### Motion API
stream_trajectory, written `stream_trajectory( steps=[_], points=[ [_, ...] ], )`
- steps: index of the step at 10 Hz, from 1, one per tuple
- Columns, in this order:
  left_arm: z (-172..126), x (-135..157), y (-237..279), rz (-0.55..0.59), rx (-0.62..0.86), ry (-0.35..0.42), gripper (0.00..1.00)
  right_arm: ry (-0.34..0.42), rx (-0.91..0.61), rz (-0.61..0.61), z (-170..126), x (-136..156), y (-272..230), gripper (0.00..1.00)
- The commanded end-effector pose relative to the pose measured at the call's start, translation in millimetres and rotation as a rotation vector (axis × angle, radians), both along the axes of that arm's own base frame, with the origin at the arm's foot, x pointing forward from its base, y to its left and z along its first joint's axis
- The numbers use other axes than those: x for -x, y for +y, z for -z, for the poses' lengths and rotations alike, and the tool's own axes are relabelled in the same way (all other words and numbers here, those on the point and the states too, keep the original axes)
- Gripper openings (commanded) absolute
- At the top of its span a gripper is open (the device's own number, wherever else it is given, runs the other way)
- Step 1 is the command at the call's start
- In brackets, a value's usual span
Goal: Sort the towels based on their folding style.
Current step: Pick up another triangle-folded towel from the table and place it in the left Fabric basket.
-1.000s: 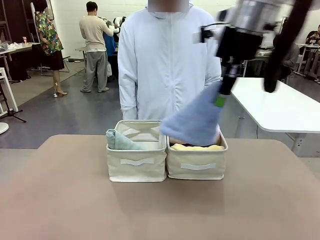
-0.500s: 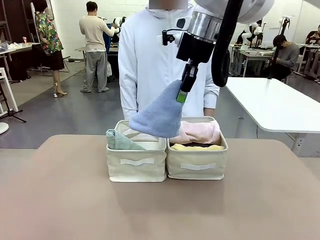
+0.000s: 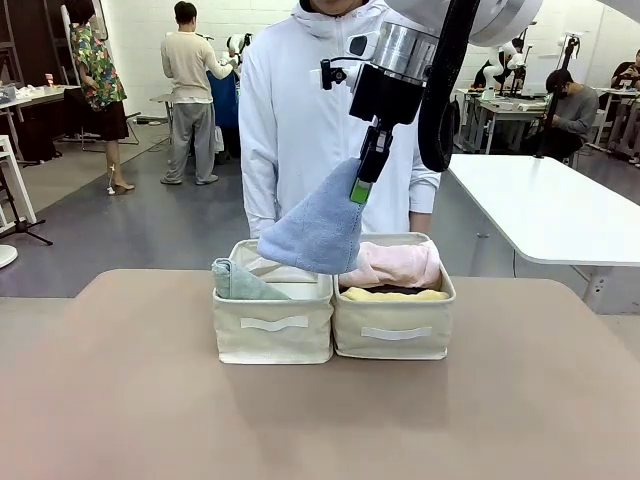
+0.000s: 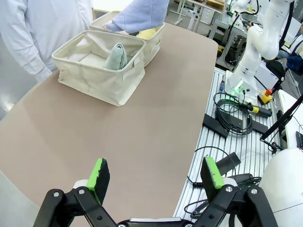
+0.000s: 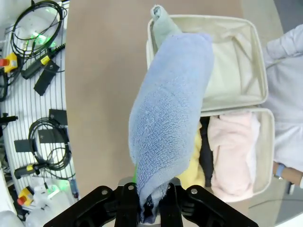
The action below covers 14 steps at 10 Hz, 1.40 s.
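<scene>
The right gripper (image 3: 361, 178) hangs in the upper middle of the front view, with its fingers pinched tight on the pointed tip of the blue towel (image 3: 318, 232). This towel is soft and fuzzy, folded into a cone, thin at the top and wide at the bottom. It hangs in the air just above the two bins, in the middle of the frame. In the right wrist view the blue towel (image 5: 168, 118) runs from the bottom edge nearly up to the top.

The left bin (image 3: 272, 330) holds the green towel (image 3: 238, 282), also a cone, lying against its left wall. The right bin (image 3: 392, 332) holds the pink towel (image 3: 395, 264) on top and the yellow towel (image 3: 394, 294) in front, both rolled up. A dark towel (image 5: 205, 156) peeks between them in the right wrist view.

The left gripper (image 4: 154, 174) sits at the bottom of the left wrist view, wide open and holding nothing.

A person (image 3: 320, 120) in white stands behind the bins.
</scene>
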<state>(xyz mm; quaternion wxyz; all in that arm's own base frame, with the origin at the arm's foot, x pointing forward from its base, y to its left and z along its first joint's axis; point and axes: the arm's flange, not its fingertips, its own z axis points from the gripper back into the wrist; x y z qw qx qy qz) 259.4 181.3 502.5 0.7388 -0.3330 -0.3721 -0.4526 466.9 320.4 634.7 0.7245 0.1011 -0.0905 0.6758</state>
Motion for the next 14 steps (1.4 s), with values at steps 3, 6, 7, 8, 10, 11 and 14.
stream_trajectory(
  steps=[3,6,7,8,10,11,14],
  points=[
    [0.9,-0.1,1.5,0.009,0.008,-0.027,1.0,0.008,-0.007,-0.114,0.5,-20.2,26.9,0.12],
    [0.9,-0.1,1.5,0.009,0.008,-0.027,1.0,-0.022,-0.008,-0.215,6.2,-48.4,47.7,0.12],
    [0.9,-0.1,1.5,0.009,0.008,-0.027,1.0,-0.009,-0.023,-0.24,15.2,-63.1,49.1,0.12],
    [0.9,-0.1,1.5,0.009,0.008,-0.027,1.0,0.002,-0.034,-0.246,25.7,-76.6,48.3,0.12],
    [0.9,-0.1,1.5,0.009,0.008,-0.027,1.0,0.013,-0.06,-0.248,40.0,-93.8,45.2,0.12],
    [0.9,-0.1,1.5,0.009,0.008,-0.027,1.0,0.019,-0.06,-0.261,50.0,-101.2,45.3,0.12],
    [0.9,-0.1,1.5,0.009,0.008,-0.027,1.0,0.076,-0.042,-0.29,84.1,-114.0,42.9,0.12]
  ],
)
